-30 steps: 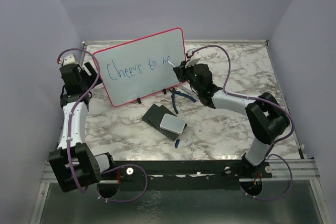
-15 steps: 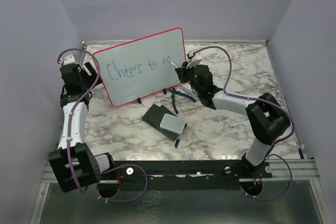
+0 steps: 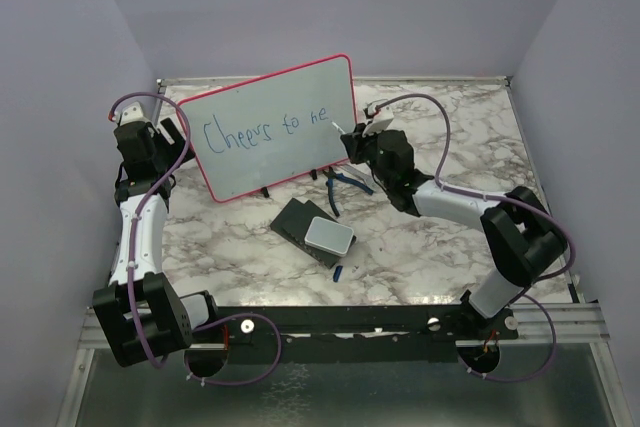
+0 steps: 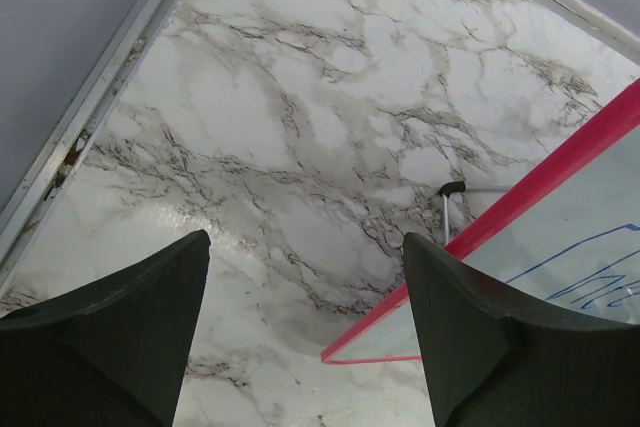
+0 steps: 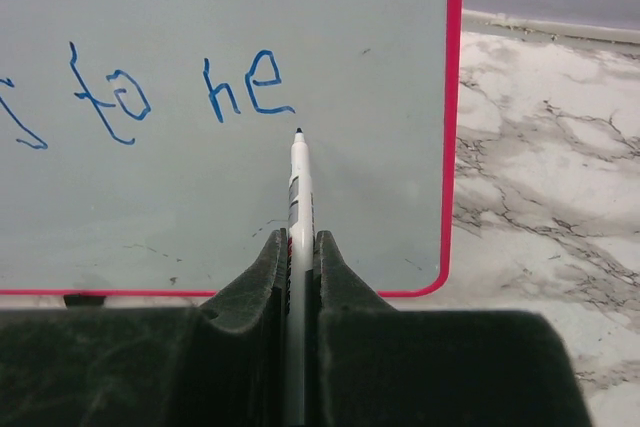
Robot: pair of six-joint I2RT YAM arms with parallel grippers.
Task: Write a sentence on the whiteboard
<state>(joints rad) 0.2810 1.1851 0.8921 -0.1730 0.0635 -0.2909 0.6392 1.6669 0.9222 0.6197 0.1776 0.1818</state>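
Note:
The whiteboard (image 3: 272, 165) stands tilted on black feet at the back left, with a red-pink frame. The sentence (image 3: 262, 130) on it reads "Cheers to ne" in blue. In the right wrist view its end, "to ne" (image 5: 180, 93), shows above the marker tip. My right gripper (image 5: 300, 243) is shut on a thin white marker (image 5: 299, 192), whose tip sits just below and right of the "e". I cannot tell whether the tip touches the board. From above, the right gripper (image 3: 354, 139) is at the board's right edge. My left gripper (image 4: 305, 239) hangs open and empty over the marble beside the board's lower corner (image 4: 590, 222).
A dark block (image 3: 296, 220) with a grey-white pad (image 3: 328, 235) lies in front of the board. A small blue cap (image 3: 340, 271) lies nearer the arms. A blue-handled tool (image 3: 345, 185) rests left of the right forearm. One black board foot (image 4: 452, 188) shows in the left wrist view.
The right arm has shifted to the right, carrying the marker past the "e". The writing still reads the same. The left arm has not moved.

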